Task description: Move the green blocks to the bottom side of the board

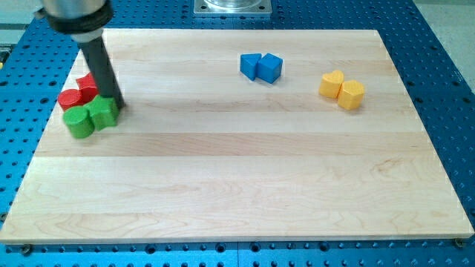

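Two green blocks sit at the view's left on the wooden board [237, 178]: a green cylinder [77, 122] and, touching its right side, a green star-like block [102, 113]. My tip [113, 101] is at the upper right edge of the green star-like block, touching or nearly touching it. The dark rod rises from there toward the view's top left. Two red blocks lie just above the greens: a red cylinder [70, 99] and another red block [87, 86] partly hidden behind the rod.
Two blue blocks [260, 67] sit together at the view's top centre. Two yellow blocks [342, 90] sit together at the top right. The board lies on a blue perforated table [445, 89].
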Motion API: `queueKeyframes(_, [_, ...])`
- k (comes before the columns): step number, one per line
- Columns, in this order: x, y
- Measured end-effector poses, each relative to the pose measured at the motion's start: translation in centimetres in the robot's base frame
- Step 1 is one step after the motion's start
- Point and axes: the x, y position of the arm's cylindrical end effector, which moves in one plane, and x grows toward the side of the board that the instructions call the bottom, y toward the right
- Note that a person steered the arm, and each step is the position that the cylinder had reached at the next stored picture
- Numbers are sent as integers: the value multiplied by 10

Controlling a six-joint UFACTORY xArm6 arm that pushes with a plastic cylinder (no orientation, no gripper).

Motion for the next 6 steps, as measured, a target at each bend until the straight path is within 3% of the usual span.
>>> queueKeyframes(2, [139,13])
queueKeyframes(3, [132,-76])
queueKeyframes(4, [89,-101])
queueKeyframes(6, [36,-89])
